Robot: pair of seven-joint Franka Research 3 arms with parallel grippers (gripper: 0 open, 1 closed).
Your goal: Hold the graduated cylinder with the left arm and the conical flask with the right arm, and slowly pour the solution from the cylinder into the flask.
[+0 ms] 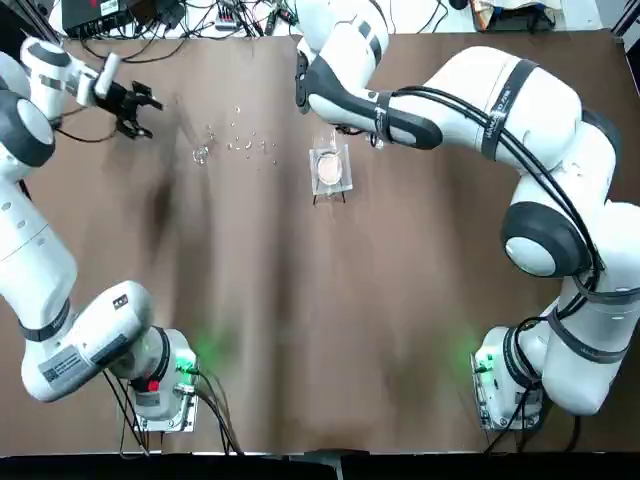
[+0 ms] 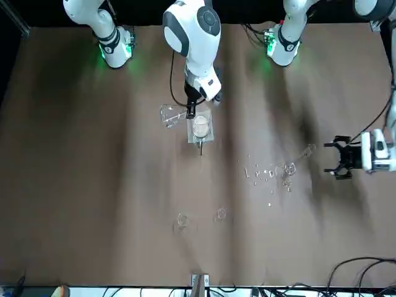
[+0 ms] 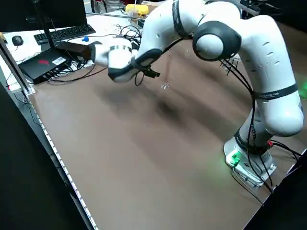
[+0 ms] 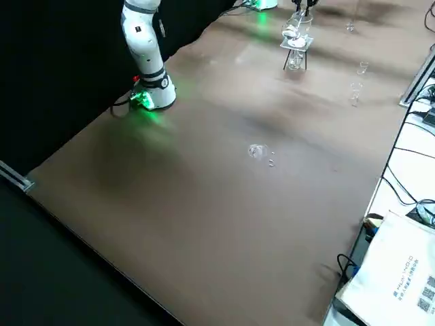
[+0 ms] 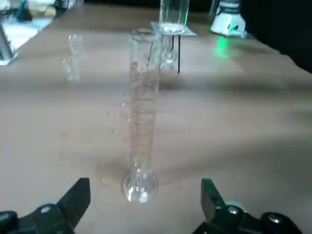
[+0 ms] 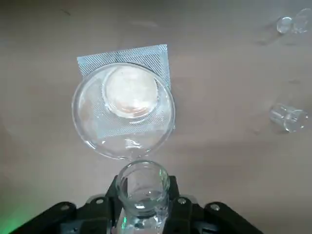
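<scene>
While the right side of the job looks well along, the left has its pick-up still to do. The right gripper [image 6: 145,184], over by the clear stand [image 1: 331,184], has its fingers closed on the neck of the conical flask [image 6: 141,197]. The left gripper [image 2: 328,158] holds nothing: its fingers are spread wide, facing the graduated cylinder [image 5: 142,126], which stands upright on the table [image 5: 44,126] just beyond them. Gripping, lifting, bringing together and the slow pour all remain, I judge.

The right wrist view shows the hold on the neck, which the arm covers in the top view. The left wrist view gives the cylinder's full height; from overhead it is, as best I can tell, little more than a glint.
</scene>
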